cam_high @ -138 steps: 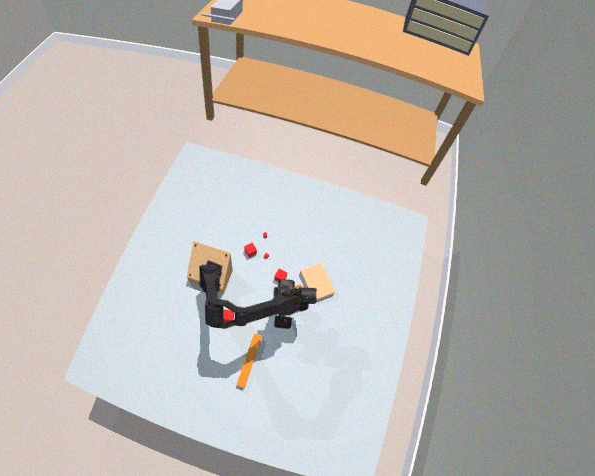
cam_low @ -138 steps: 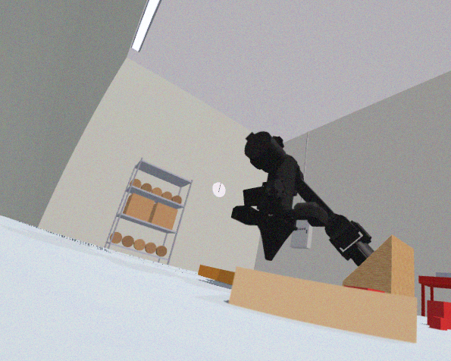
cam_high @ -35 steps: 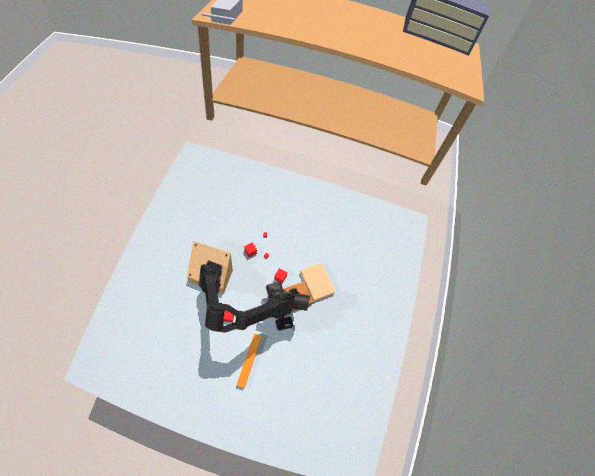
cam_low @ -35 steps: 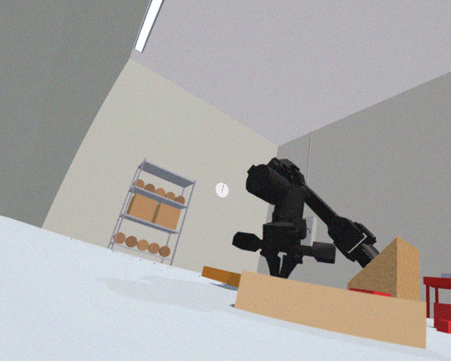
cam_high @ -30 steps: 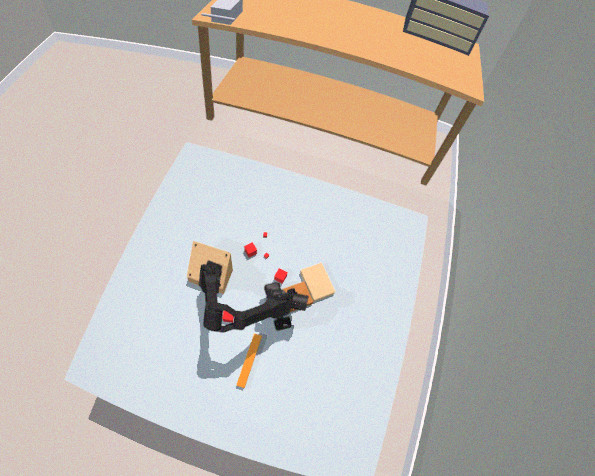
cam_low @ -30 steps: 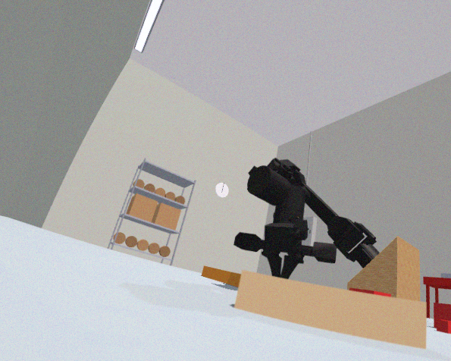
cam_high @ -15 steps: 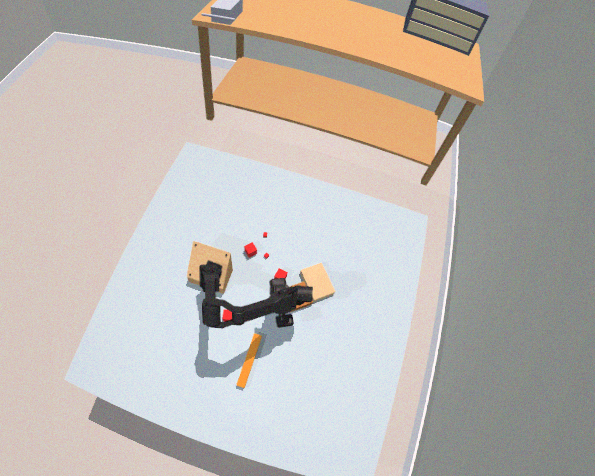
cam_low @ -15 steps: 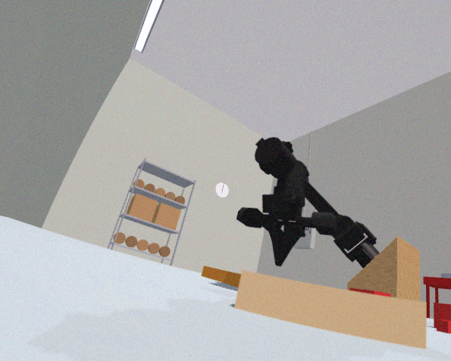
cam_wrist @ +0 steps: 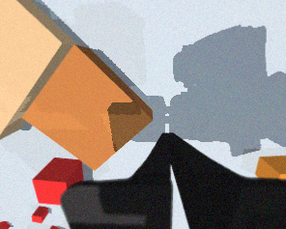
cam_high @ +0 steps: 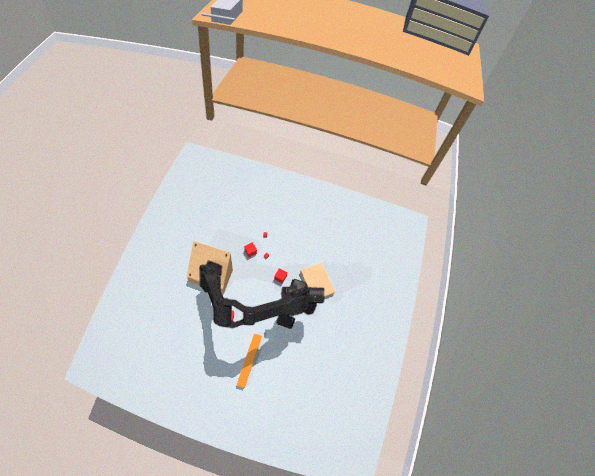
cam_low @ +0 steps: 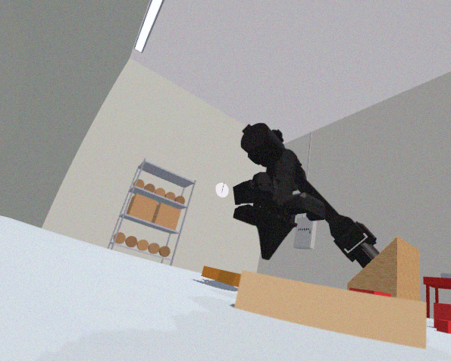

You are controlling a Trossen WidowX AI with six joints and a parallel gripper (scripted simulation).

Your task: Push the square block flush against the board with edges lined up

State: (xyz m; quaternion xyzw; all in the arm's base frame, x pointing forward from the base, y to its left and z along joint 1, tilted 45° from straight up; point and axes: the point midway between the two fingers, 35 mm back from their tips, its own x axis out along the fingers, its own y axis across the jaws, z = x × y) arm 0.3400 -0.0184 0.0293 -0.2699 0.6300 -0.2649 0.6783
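we've got orange square block (cam_wrist: pixel 72 102) looking snug and even along pale wooden board (cam_high: pixel 316 278) (cam_low: pixel 326 306) (cam_wrist: pixel 19 62) | hand (cam_high: pixel 298 301) (cam_low: pixel 266 257) (cam_wrist: pixel 167 137) pressed together, off block | left: backing away

Block (cam_wrist: pixel 77 105) beside board (cam_high: pixel 315 278) (cam_low: pixel 330 309) (cam_wrist: pixel 19 57), cube (cam_high: pixel 280 275) (cam_wrist: pixel 58 180) near block
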